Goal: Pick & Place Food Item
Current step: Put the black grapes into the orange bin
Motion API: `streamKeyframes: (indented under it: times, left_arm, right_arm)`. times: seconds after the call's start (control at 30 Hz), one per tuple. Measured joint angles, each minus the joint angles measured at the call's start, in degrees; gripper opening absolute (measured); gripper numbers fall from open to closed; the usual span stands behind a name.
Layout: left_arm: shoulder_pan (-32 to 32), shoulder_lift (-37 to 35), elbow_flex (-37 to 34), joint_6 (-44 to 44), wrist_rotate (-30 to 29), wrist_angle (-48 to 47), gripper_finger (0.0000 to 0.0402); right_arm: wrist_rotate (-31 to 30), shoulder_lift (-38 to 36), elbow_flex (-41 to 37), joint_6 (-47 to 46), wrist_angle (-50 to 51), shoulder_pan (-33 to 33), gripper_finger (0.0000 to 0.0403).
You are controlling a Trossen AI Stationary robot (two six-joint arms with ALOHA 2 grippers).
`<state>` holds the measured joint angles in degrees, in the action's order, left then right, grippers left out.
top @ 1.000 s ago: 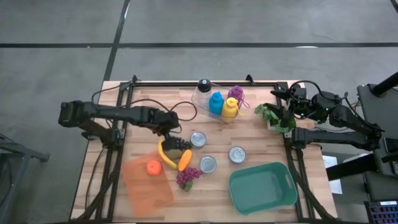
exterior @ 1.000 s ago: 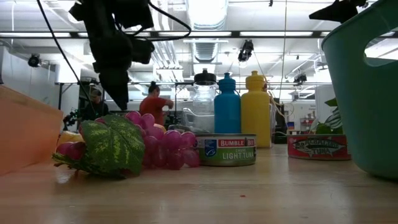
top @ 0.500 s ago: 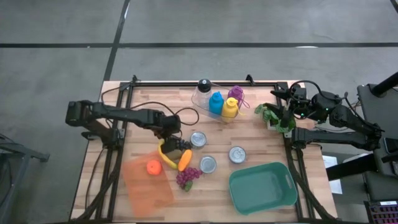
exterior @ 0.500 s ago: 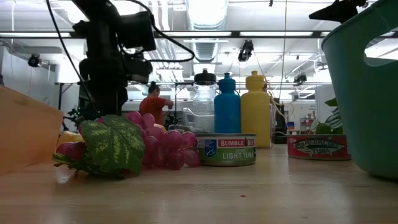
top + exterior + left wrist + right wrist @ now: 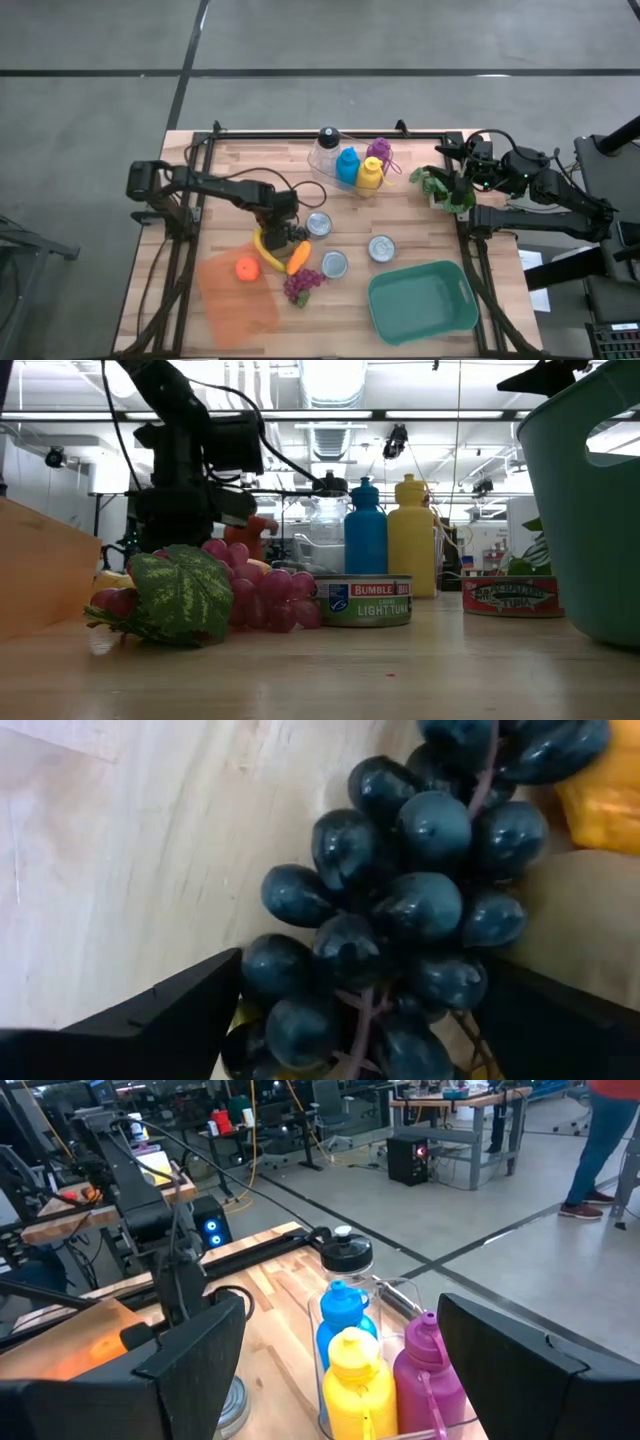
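Observation:
A bunch of dark grapes [image 5: 400, 910] lies on the wooden table [image 5: 230, 170], against a yellow banana [image 5: 267, 252]. My left gripper [image 5: 283, 226] points steeply down over the bunch. It is open, with one finger [image 5: 150, 1015] on each side of the grapes; I cannot tell whether either finger touches them. The high view hides most of the bunch under the gripper. An orange carrot [image 5: 297, 257] and a red grape bunch with a leaf [image 5: 190, 595] lie just nearer. My right gripper [image 5: 458, 183] waits open at the table's right edge, held level.
Three tins [image 5: 319, 224] [image 5: 334, 264] [image 5: 381, 248] stand mid-table. A teal tub [image 5: 455, 318] is at the near right. An orange board [image 5: 225, 305] with an orange fruit [image 5: 247, 268] is at the near left. Bottles in a clear holder [image 5: 350, 165] and leafy greens [image 5: 440, 188] stand farther back.
My left gripper has come down over the dark grapes, shifted slightly toward the table's near edge and tipped more steeply downward. Its fingers have stayed apart. The grapes and the other food have not moved.

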<state>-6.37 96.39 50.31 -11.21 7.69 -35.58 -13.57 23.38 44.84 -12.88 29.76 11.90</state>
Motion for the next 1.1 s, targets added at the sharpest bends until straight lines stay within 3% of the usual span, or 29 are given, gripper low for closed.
streamKeyframes:
  times: [0.27, 0.7, 1.1]
  left_arm:
    - [0.0, 0.55, 0.08, -0.13, -0.36, 0.24, 0.0359]
    - [-0.07, 0.52, -0.08, -2.06, -1.5, 0.54, 0.023]
    - [0.13, -0.88, -0.18, -2.73, 0.81, 1.82, 0.0219]
  right_arm:
    - [-0.01, 0.01, 0.0, 0.0, -0.01, 0.01, 0.0329]
    - [0.01, 0.02, 0.0, 0.0, 0.0, 0.02, 0.0329]
    - [-0.01, 0.02, 0.0, 0.0, 0.0, 0.0, 0.0329]
